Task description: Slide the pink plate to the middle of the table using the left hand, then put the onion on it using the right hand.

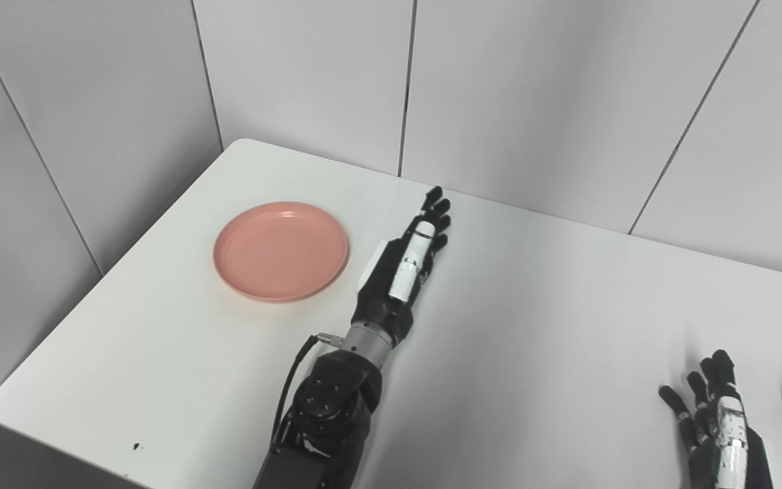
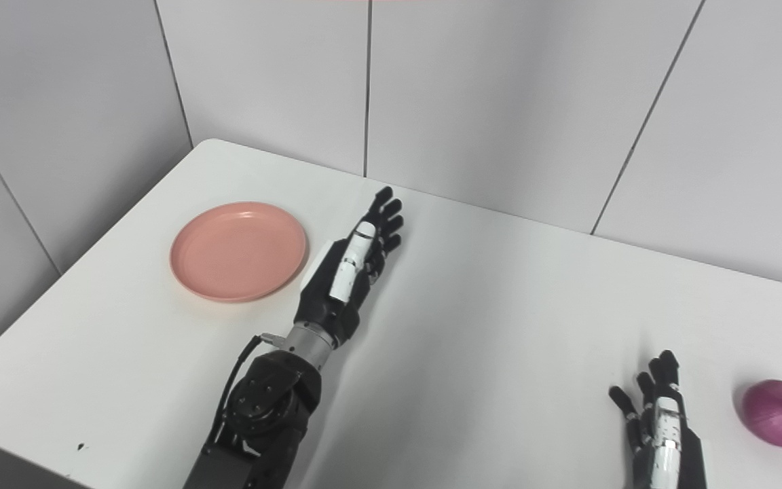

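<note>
Lower right: right hand (image 2: 662, 424), fingers spread, empty, near the onion (image 2: 781, 413). Centre: left hand (image 1: 404, 268), fingers straight, released, just right of the plate (image 1: 281, 250), upper left on the table (image 1: 533, 326). Advice: hook the plate's far-left rim, drag it rightward flat.

The white table (image 2: 499, 305) lies bare through its middle, from the centre out to six o'clock, with nothing standing between the two arms. At ten o'clock the pink plate (image 2: 238, 250) sits flat near the left edge, and the left hand (image 2: 350, 272), fingers straight and apart, is just beside its right rim. At four o'clock the onion (image 2: 781, 412) rests near the right hand (image 2: 659, 421), fingers spread, with a clear strip between them. The grey wall (image 2: 499, 102) closes off twelve o'clock.
</note>
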Controlling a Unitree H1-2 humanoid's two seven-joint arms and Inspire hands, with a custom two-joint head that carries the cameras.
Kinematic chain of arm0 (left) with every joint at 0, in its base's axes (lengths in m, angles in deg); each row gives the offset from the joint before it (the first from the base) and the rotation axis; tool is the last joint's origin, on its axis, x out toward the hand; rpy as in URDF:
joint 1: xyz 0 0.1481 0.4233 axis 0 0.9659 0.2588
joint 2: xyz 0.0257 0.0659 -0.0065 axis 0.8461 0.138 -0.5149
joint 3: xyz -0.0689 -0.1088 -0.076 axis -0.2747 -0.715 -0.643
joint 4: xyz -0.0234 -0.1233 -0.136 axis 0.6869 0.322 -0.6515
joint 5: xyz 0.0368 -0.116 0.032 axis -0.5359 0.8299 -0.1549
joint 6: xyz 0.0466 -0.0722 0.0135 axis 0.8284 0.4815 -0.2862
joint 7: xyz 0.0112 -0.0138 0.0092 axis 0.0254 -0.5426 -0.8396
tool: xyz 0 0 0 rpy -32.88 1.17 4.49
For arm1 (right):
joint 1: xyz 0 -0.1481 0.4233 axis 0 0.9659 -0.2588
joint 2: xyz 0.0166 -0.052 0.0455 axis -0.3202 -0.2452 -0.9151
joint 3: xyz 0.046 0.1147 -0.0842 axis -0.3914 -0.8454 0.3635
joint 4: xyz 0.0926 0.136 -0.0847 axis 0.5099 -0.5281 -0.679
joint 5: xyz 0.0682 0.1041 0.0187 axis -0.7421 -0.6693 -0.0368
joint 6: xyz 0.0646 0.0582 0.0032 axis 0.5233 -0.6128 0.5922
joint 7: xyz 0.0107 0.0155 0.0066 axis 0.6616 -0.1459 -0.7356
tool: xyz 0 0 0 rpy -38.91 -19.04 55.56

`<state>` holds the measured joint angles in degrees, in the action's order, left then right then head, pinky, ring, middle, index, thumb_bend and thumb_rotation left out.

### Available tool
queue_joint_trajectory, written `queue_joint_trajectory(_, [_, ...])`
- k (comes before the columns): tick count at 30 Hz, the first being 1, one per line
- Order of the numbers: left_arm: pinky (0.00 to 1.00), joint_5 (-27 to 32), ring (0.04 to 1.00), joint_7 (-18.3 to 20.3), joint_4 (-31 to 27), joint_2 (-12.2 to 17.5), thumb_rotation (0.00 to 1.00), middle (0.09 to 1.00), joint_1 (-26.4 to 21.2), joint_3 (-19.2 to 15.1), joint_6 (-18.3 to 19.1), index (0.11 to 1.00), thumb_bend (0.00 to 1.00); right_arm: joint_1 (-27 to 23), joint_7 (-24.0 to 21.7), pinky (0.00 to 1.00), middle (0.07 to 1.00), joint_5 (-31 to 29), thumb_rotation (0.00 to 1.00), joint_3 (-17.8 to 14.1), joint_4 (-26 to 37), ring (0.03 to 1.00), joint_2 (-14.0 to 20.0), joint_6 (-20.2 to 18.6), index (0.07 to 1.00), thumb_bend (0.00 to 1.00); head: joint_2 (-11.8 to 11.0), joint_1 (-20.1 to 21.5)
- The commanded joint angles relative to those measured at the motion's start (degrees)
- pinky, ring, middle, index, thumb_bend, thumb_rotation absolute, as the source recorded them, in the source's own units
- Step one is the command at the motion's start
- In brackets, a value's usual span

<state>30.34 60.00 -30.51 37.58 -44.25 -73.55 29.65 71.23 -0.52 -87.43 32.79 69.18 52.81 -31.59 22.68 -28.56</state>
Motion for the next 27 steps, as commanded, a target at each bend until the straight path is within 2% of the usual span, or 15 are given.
queue_joint_trajectory(1, [1.00, -0.12, 0.991, -0.09, -1.81, 0.83, 1.00, 0.991, -2.72, -0.47, -2.02, 0.964, 0.46, -0.56, -0.73, 1.00, 1.000, -0.48, 0.98, -0.02, -0.27, 1.000, 0.00, 1.18, 1.000, 0.39, 0.03, 0.06])
queue_joint_trajectory(7, [0.98, 0.87, 0.966, -0.45, -1.10, 1.91, 1.00, 0.980, -3.86, -2.87, -3.66, 0.958, 0.48, -0.56, -0.95, 1.00, 1.000, -0.45, 1.00, -0.09, -0.80, 1.000, 0.29, 1.64, 1.000, 0.40, 0.03, -0.17])
queue_joint_trajectory(11, [0.95, 1.33, 0.956, -1.08, -1.61, 2.34, 1.00, 0.971, -4.49, -4.58, -2.65, 0.951, 0.47, -0.59, -1.03, 1.00, 1.000, -0.40, 1.00, -0.11, -0.80, 1.000, 0.30, 1.63, 1.000, 0.40, 0.03, -0.17])
queue_joint_trajectory(13, [0.96, 1.19, 0.965, -1.41, -1.98, 2.46, 1.00, 0.972, -4.74, -5.02, -1.89, 0.955, 0.47, -0.68, -0.94, 1.00, 1.000, -0.51, 1.00, -0.26, -0.74, 1.000, 0.23, 1.38, 1.000, 0.40, 0.02, -0.36])
queue_joint_trajectory(19, [1.00, 2.15, 0.988, -1.56, -1.98, 3.77, 1.00, 0.994, -5.79, -7.02, -3.11, 0.971, 0.43, -0.86, -1.16, 1.00, 1.000, -0.71, 0.98, -0.44, -1.46, 1.000, 0.29, 2.38, 1.000, 0.41, -0.20, -0.75])
queue_joint_trajectory(27, [1.00, 2.60, 0.986, -1.92, -1.82, 5.42, 1.00, 0.990, -6.28, -9.28, -3.77, 0.970, 0.45, -0.88, -1.56, 1.00, 1.000, -1.18, 0.97, -0.33, -1.30, 1.000, 0.60, 1.92, 1.000, 0.45, -0.26, -0.82])
